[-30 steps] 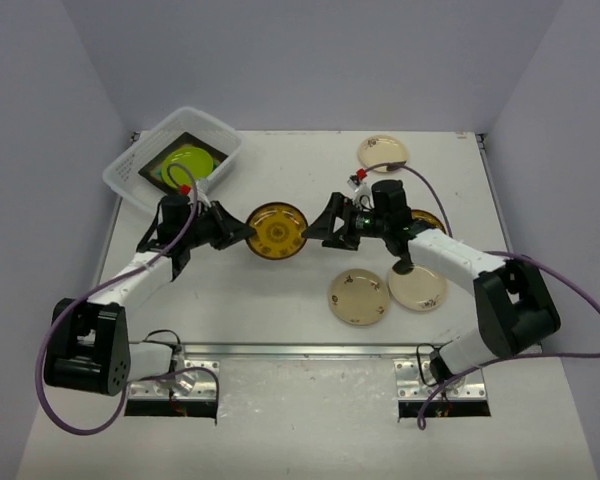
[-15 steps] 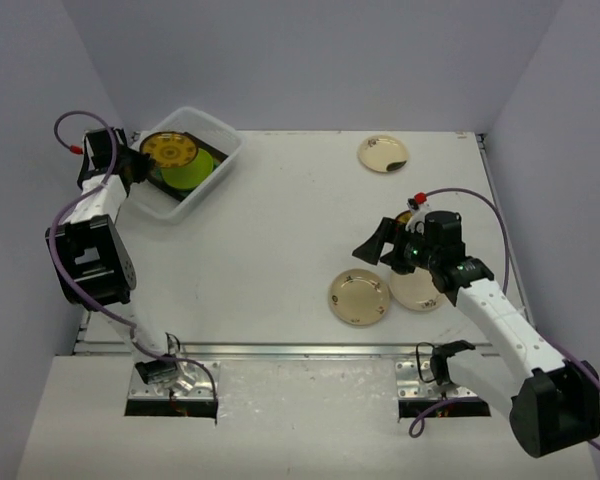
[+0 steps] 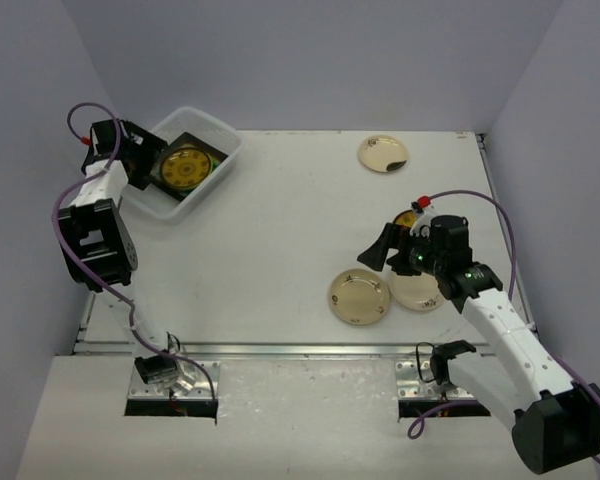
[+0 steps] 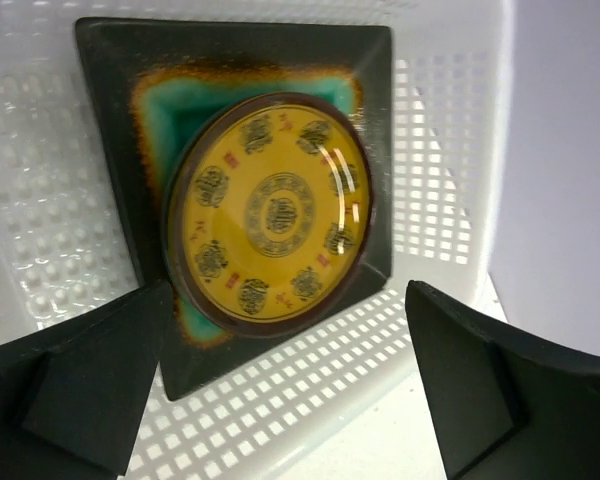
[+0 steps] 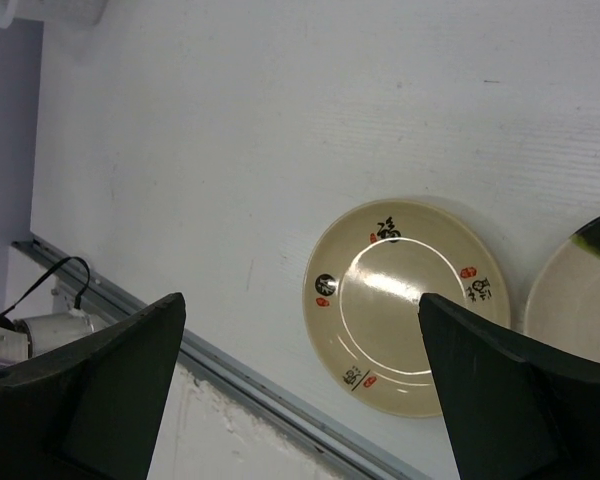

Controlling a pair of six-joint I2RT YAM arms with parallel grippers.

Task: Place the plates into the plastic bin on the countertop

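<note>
Both stand spread wide and empty, the left gripper (image 3: 143, 163) over the bin (image 4: 440, 150) where the mustard plate (image 4: 270, 215) lies on the teal square plate (image 4: 170, 110), the right gripper (image 5: 302, 300) above a cream plate (image 5: 405, 300) on the table (image 3: 280, 200).

Both arms (image 3: 480, 295) have white links (image 3: 510, 335) and black joints (image 3: 555, 430); purple cables (image 3: 466, 192) trail them; gripper fingers (image 4: 80, 380) are black wedges.

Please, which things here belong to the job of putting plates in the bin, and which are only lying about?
Job: plastic bin; mustard-patterned plate and teal square plate inside it; near cream plate, second cream plate, far cream plate, all on the countertop.

Lying about: purple cable; metal rail.
</note>
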